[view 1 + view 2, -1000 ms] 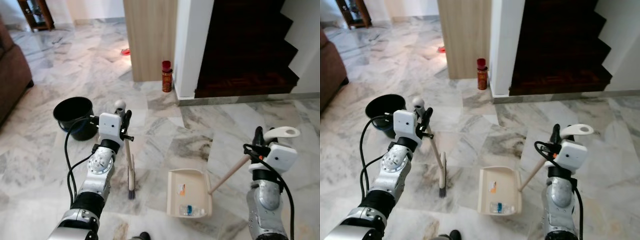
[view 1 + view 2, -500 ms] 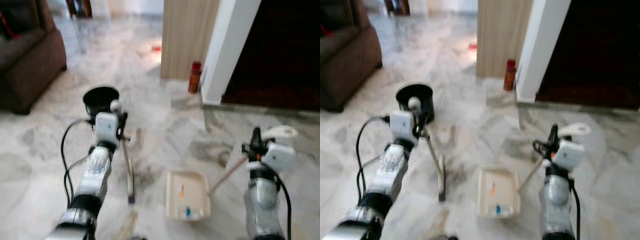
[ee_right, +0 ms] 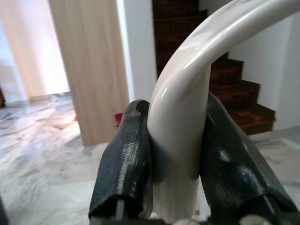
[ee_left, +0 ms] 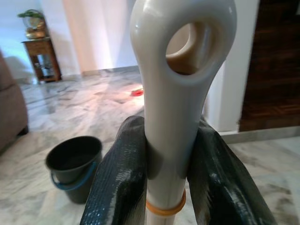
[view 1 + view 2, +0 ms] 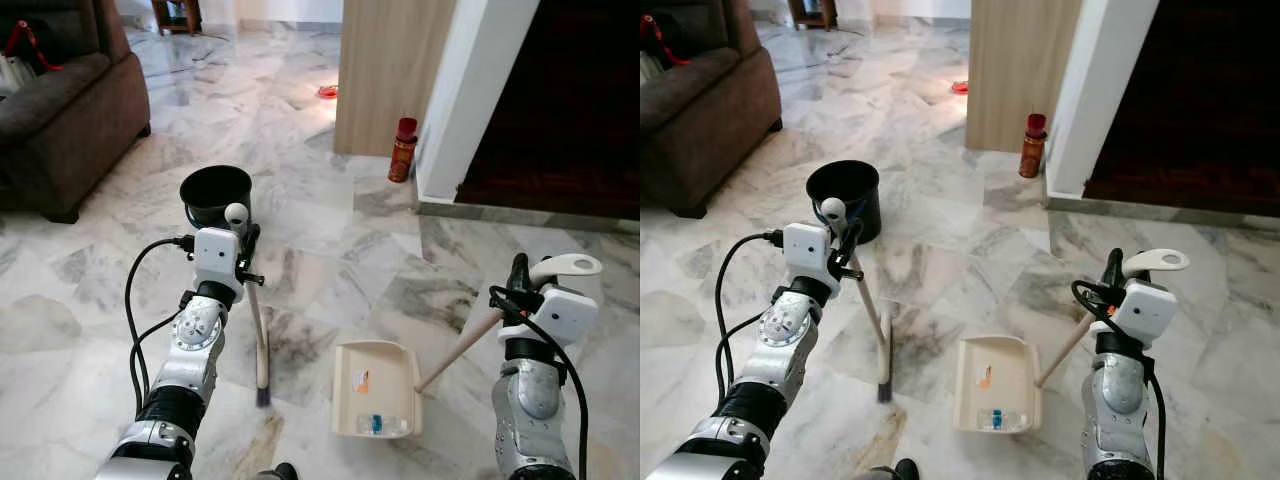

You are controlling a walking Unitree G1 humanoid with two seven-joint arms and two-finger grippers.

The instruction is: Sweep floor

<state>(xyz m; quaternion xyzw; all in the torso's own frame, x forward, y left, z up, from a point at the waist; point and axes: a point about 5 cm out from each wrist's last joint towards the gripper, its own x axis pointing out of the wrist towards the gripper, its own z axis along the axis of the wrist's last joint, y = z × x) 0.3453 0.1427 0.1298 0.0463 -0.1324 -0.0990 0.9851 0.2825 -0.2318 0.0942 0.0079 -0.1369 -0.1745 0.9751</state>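
Left tool [image 4: 168, 183] (clamped) around broom [image 5: 260, 345]

Bright daylight, sharp; glare on marble floor [image 5: 300, 90]; stairwell dark

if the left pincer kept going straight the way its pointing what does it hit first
Probably the wall or wood panel ahead: the left pincer, shut on the broom handle, points across open marble floor toward it. Depth is unclear, but it should pass clear of the bucket.

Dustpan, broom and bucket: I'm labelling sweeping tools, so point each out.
dustpan [image 5: 372, 378], left eye view, tray floor.
broom [image 5: 260, 345], left eye view, lower shaft.
bucket [image 5: 215, 188], left eye view, dark inside.
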